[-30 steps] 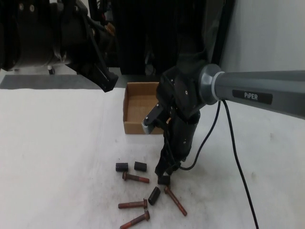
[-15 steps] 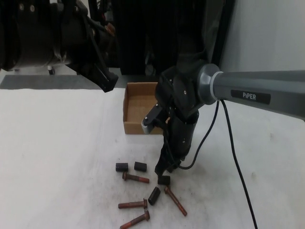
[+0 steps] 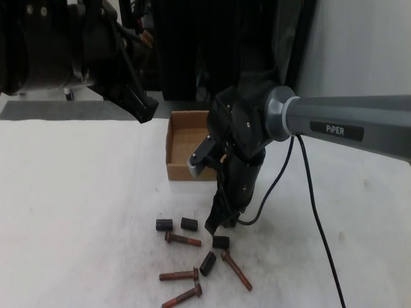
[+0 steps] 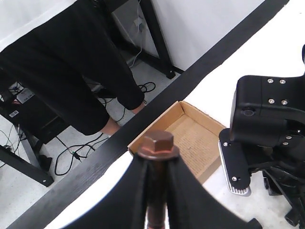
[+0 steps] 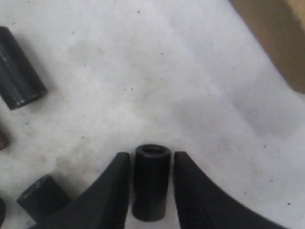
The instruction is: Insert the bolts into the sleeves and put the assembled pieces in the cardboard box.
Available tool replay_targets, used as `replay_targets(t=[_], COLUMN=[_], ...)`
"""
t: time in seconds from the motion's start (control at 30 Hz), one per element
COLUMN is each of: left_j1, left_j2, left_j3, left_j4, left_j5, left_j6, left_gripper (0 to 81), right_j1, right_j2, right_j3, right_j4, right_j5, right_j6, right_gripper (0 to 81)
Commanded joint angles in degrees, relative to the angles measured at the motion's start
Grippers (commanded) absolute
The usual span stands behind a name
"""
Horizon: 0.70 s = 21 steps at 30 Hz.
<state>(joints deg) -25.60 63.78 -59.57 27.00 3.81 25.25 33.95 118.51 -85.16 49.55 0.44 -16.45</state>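
Sleeve first: the black sleeve (image 5: 152,186) for this step lies on the tabletop (image 3: 77,212), near the middle of it. One of its open ends is visible. The right gripper (image 5: 151,156) hangs over it with one finger on each side. A thin strip of tabletop shows between each finger and the sleeve, so I judge the pincer to be open and not yet gripping.

To make the pick well, the gripper should come down straight and keep the sleeve centred. It should close on the middle part, so that the bore stays free and the sleeve does not roll or tip away. A loose bolt (image 3: 236,269) and a second sleeve (image 3: 207,263) lie just beside it, toward the near edge, and the fingers should not push them.

The left gripper (image 4: 157,167) is closed on a rusty bolt (image 4: 157,143), with the shaft clamped between its fingers and the hex head sticking out. It hangs above the far left part of the tabletop. For the insertion, the bolt and the bore must be brought into one line; otherwise the bolt end may catch on the sleeve's rim.

The cardboard box (image 3: 186,144) stands toward the far edge, behind the right gripper, so the way to it is short.
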Motion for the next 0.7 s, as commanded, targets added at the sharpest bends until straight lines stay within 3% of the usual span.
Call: replay_targets(t=[0.0,0.43,0.5,0.6,0.67], left_j1=[0.1,0.1,0.1,0.1,0.1], left_j2=[-0.6,-0.6,-0.6,-0.6,-0.6], left_j3=[-0.3,-0.3,-0.3,-0.3,-0.3], left_j4=[-0.7,-0.7,-0.7,-0.7,-0.7], left_j5=[-0.8,-0.8,-0.8,-0.8,-0.8], left_j6=[-0.5,-0.5,-0.5,-0.5,-0.5], left_gripper=[0.3,0.3,0.3,0.3,0.3], right_j1=[0.1,0.1,0.1,0.1,0.1], right_j2=[-0.2,0.1,0.5,1.4,1.5], right_j3=[-0.5,-0.5,-0.5,-0.5,-0.5], right_j4=[1.3,0.7,0.4,0.3,0.0], right_j5=[0.2,0.2,0.2,0.2,0.2], right_j6=[-0.2,-0.2,-0.2,-0.2,-0.3], right_gripper=[30.0,29.8,23.1,1.3,0.8])
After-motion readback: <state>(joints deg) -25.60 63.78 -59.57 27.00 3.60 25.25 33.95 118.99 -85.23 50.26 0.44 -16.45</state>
